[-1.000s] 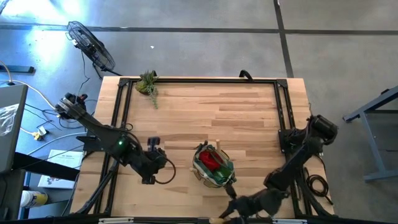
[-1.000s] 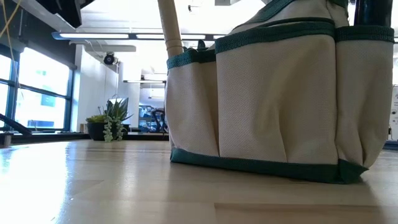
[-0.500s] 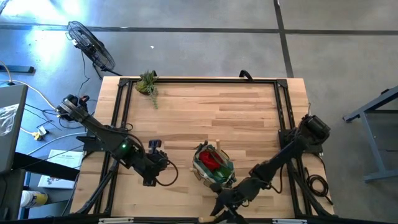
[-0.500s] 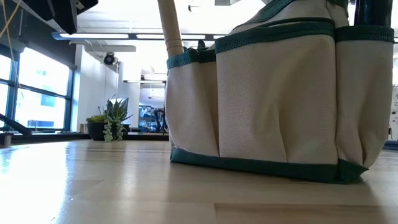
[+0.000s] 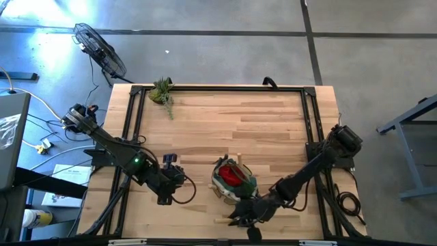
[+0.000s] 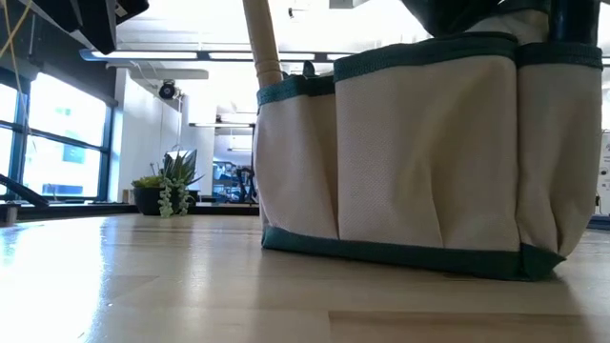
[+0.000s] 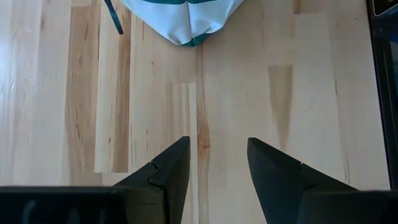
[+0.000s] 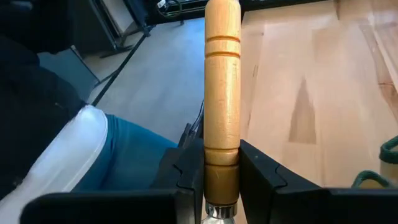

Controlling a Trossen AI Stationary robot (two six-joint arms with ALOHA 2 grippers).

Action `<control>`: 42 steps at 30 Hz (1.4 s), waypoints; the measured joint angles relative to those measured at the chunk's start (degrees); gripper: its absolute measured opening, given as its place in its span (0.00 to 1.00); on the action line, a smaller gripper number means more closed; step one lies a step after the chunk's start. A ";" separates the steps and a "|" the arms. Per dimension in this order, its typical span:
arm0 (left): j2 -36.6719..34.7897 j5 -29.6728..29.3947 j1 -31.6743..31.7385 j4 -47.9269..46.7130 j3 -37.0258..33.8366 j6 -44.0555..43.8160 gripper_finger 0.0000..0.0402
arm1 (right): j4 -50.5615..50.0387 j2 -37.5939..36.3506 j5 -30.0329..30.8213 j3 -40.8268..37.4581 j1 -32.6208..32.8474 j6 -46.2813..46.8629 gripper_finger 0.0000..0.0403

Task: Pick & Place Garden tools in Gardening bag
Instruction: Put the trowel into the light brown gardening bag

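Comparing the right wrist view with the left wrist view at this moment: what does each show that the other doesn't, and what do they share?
Right wrist only: the right gripper shut on a tool's light wooden handle, floor and cables past the table edge.

Left wrist only: the left gripper open and holding nothing, and a corner of the cream fabric gardening bag with green trim.

Both: the light wooden tabletop.

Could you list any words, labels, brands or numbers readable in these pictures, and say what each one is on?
None can be read.
Cream fabric gardening bag with green trim: plain panels, no print showing.
Wooden tool handle held in the right gripper: bare wood with turned grooves, no marking.
Light wooden table: no label.
Papers on the floor beside the table: too small to read.
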 joint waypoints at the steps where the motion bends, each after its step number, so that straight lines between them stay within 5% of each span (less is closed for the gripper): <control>1: 0.00 -0.06 0.00 0.04 0.00 0.00 0.38 | -0.26 -0.02 0.37 0.00 0.04 0.00 0.15; 16: 0.00 -0.15 0.00 1.92 0.00 0.04 0.38 | -14.38 -3.81 11.52 -0.04 2.11 1.86 0.15; 26: 0.00 -0.08 -0.02 3.10 0.00 0.00 0.38 | -25.76 -5.49 27.76 -0.04 3.59 4.16 0.15; 42: -0.02 -0.01 0.00 3.19 0.00 -0.07 0.38 | -30.70 -5.55 54.81 -0.04 7.65 4.16 0.15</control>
